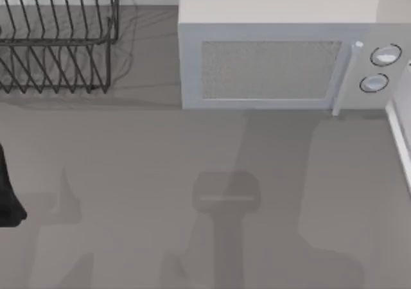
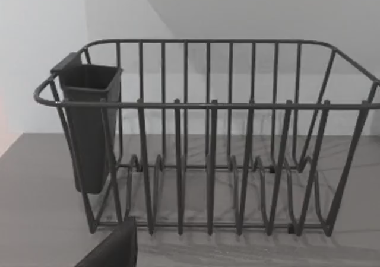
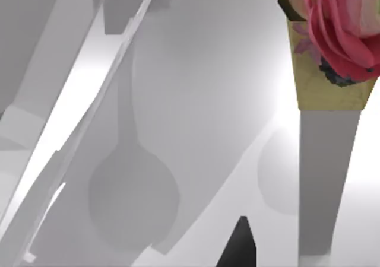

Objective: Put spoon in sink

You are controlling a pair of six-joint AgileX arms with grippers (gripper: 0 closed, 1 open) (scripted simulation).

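Note:
In the right wrist view a long white stem (image 3: 329,178) with a rose-patterned end (image 3: 332,35) runs close by the camera; it looks like the spoon. A grey spoon-shaped shadow (image 3: 133,190) falls on the smooth white surfaces (image 3: 202,71) beneath it, which look like the sink's inside. A dark part of my right gripper (image 3: 240,248) shows near the stem. In the top view the sink's white rim (image 1: 401,135) stands at the table's right edge. My left arm (image 1: 8,199) rests at the left edge, and its gripper (image 2: 113,249) faces the dish rack.
A dark wire dish rack (image 1: 58,38) with a dark cutlery cup (image 2: 89,124) stands at the back left. A white microwave (image 1: 282,58) fills the back middle and right. Grey tabletop (image 1: 141,173) lies in front of both.

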